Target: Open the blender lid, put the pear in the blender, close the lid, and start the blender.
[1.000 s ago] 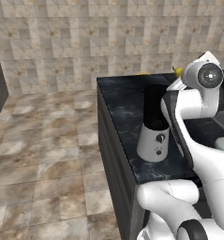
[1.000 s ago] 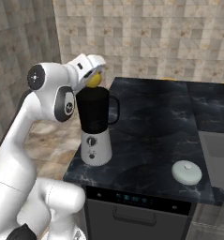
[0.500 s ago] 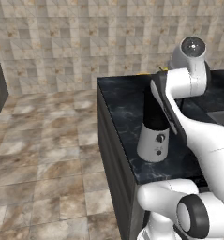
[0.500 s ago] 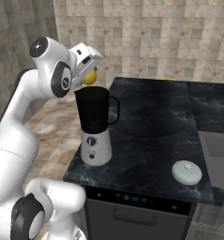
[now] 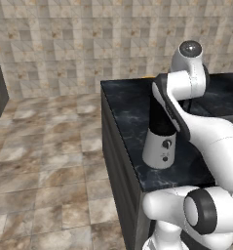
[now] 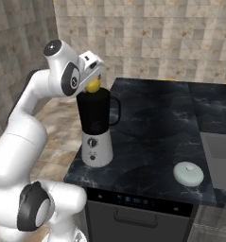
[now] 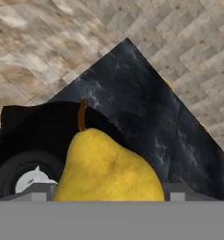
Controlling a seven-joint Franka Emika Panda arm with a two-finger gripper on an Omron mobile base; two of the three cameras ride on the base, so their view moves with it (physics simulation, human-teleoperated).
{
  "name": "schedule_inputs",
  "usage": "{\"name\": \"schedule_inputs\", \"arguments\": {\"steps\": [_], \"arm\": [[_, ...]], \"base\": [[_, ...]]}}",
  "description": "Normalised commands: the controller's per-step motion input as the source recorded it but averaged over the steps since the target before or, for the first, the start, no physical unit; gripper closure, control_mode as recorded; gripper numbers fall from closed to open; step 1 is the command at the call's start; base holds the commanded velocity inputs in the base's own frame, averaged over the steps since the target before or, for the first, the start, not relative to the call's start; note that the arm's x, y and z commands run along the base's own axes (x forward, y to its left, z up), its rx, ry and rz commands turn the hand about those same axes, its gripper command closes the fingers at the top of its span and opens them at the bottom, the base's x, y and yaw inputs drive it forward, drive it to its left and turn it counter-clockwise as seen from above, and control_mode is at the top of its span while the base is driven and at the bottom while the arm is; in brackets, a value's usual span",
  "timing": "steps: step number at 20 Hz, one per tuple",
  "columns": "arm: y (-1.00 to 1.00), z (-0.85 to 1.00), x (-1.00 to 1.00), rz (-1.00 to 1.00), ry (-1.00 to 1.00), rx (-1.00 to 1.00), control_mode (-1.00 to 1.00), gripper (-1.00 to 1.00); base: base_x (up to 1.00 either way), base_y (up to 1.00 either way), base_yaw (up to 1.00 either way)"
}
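The blender (image 6: 96,124) stands near the counter's front left corner, its dark jar open at the top; its white base (image 5: 159,149) with a dark knob faces the front. My gripper (image 6: 95,79) is shut on the yellow pear (image 6: 93,85), which hangs just over the jar's rim. Seen from the hand, the pear (image 7: 108,168) sits stem-up between my fingertips (image 7: 108,193), with the jar's dark mouth and its blades (image 7: 33,181) below it. The blender lid (image 6: 188,173) lies on the counter near the front edge, well right of the blender.
The black marble counter (image 6: 152,123) runs right toward a sink (image 6: 221,151). Its left edge drops to a tiled floor (image 5: 49,146). An oven front (image 6: 133,212) sits under the counter. My own arm (image 5: 186,112) arches over the blender.
My hand has carried the pear a little down, closer to the jar's mouth. The arm's upper links have swung round. Blender and lid stayed put.
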Motion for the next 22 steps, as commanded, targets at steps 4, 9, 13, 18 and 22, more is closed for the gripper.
{"name": "schedule_inputs", "arguments": {"steps": [4, 9, 13, 18, 22], "arm": [[0.00, -0.40, 0.34, 0.03, 0.12, 0.00, -1.00, 1.00], [0.00, -0.35, 0.32, 0.03, 0.11, 0.00, -1.00, 1.00], [0.00, -0.37, 0.30, 0.02, 0.11, 0.00, -1.00, 1.00], [0.00, -0.40, 0.25, 0.02, 0.10, 0.00, -1.00, 1.00], [-0.03, -0.47, 0.08, 0.03, 0.09, 0.00, -1.00, 1.00]], "base": [[0.00, 0.00, 0.00], [0.00, 0.00, 0.00], [0.00, 0.00, 0.00], [0.00, 0.00, 0.00], [0.00, 0.00, 0.00]]}}
